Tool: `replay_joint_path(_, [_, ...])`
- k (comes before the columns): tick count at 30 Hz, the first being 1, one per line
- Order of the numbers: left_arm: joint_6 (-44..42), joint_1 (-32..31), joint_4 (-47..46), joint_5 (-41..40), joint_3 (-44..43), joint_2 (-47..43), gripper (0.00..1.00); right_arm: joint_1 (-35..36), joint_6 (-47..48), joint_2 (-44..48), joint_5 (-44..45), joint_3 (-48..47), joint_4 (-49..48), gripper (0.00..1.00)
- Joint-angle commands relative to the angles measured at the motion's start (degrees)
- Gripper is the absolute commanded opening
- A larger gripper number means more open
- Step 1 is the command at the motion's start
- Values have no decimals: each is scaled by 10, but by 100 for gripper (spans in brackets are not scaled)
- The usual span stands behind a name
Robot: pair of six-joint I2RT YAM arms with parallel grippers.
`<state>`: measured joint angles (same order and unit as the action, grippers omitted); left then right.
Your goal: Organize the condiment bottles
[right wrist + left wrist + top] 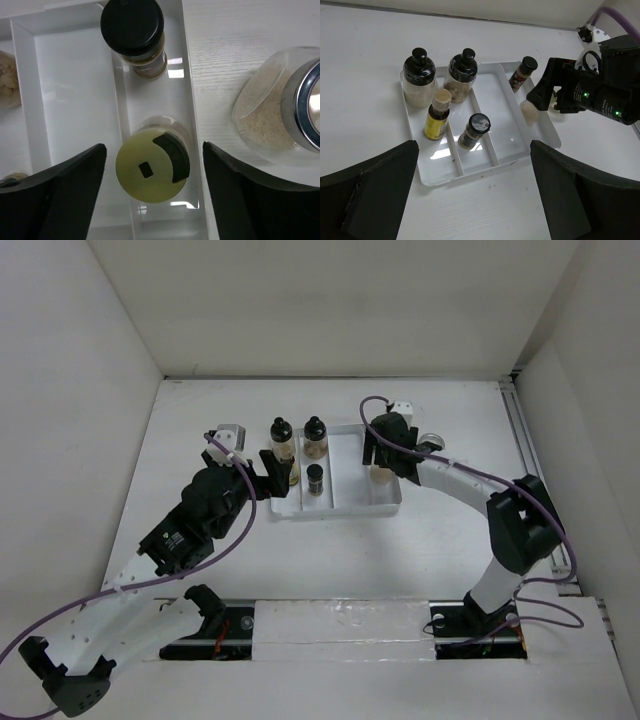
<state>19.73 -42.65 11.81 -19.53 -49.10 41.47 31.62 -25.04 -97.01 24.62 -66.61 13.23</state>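
The white table [330, 560] has a matt, faintly grained top, and a white divided tray [335, 508] lies flat on it around the middle, a little askew to the table's edges, its long compartments running from the near side toward the far side. Just to the right of the tray, close to its right wall but with a strip of bare tabletop between them, a squat jar [432, 443] of clear glass rests directly on the table, with pale grains inside and a metal-rimmed lid
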Motion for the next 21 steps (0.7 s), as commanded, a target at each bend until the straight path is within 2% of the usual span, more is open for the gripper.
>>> replay_joint_path(1, [-7, 2, -22, -5, 1, 4, 90, 6, 8, 18, 6, -5, -27, 85])
replay_joint_path(2, [-7, 2, -22, -5, 1, 4, 90, 12, 8, 30, 11, -5, -27, 93])
replay_joint_path(5, [-7, 2, -22, -10, 1, 4, 90, 12, 13, 55, 11, -19, -8, 100])
replay_joint_path(9, [-7, 2, -17, -10, 1, 4, 90, 12, 13, 117, 31, -35, 25, 100])
replay_joint_path(13, [-7, 2, -17, -10, 1, 4, 90, -20, -15, 156, 72, -29, 63, 100])
replay_joint_path(17, [-7, 2, -17, -5, 1, -2, 90, -108, -31, 157, 77, -4, 89, 100])
replay_joint_path(21, [-7, 2, -17, -5, 1, -2, 90, -145, -31, 122, 40, -4, 89, 100])
